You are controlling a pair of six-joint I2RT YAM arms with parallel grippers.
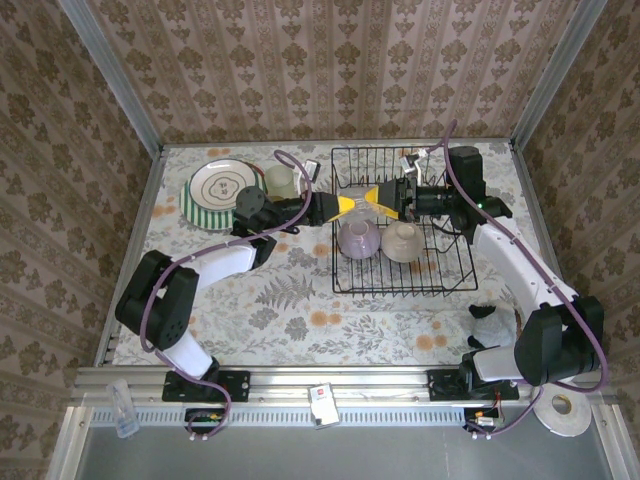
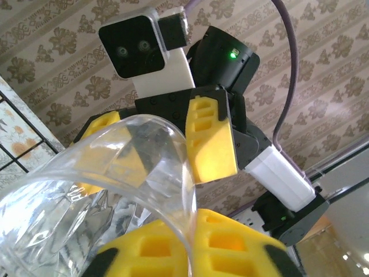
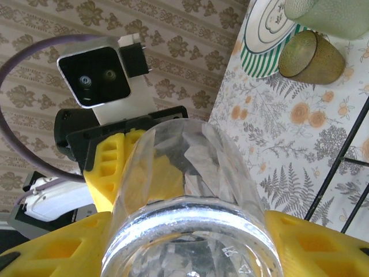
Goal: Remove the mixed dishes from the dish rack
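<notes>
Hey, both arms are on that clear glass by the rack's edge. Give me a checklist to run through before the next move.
1. Left pincer shut on the wall of the clear glass: ok.
2. Right pincer opened off the glass: not ok; it clamps the base from both sides.
3. Glass free of the wires of the dish rack: ok.
4. Bare patch of table left of the rack for setting down: ok.
5. Lavender bowl apart from both pincers: ok.
</notes>
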